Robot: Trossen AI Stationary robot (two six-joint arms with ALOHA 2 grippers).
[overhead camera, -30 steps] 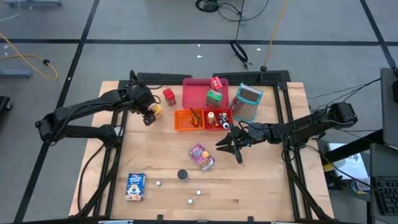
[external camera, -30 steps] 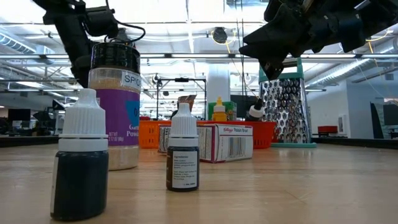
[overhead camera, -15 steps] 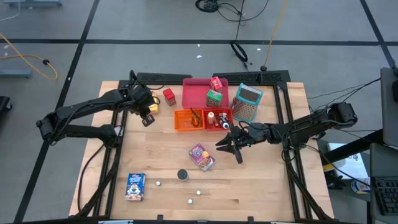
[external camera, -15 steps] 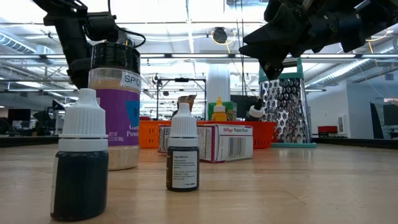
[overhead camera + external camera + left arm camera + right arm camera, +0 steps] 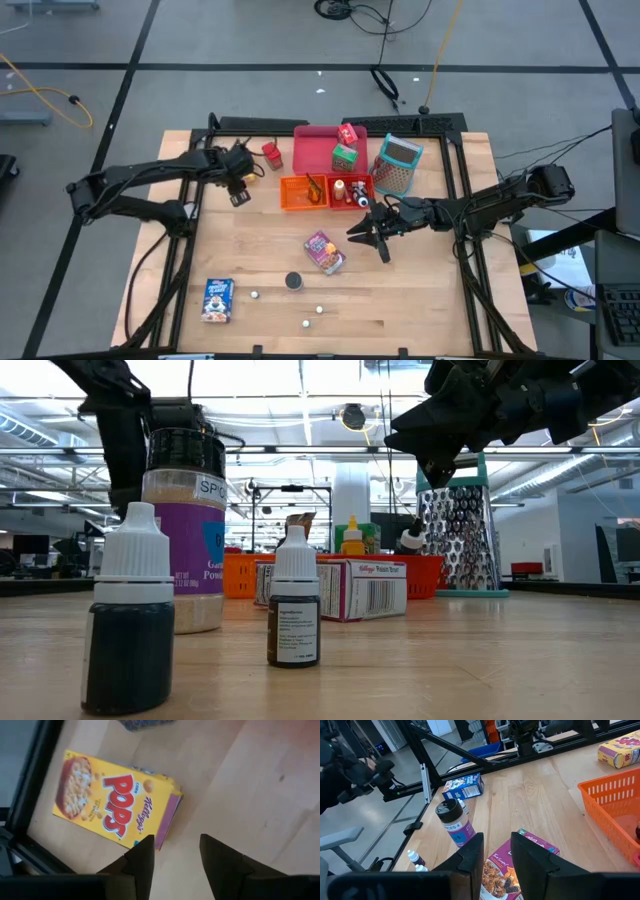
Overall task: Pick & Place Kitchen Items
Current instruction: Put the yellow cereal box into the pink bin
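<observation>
Left hand open, lowered over yellow Pops box; seemingly not touching.

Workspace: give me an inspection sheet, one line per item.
Surface: wooden table, bare at the right.
Job's things: yellow Pops box lying flat near the left gripper; purple box mid-table; blue box, spice jar and small bottles at the front.
Clutter: pink tray with a green box; orange bin; grater.
Grippers: left gripper open above the table beside the Pops box; right gripper part open, raised just right of the purple box.
Cables: black cables on the floor behind the table.
Surroundings: open lab hall; no person seen.
</observation>
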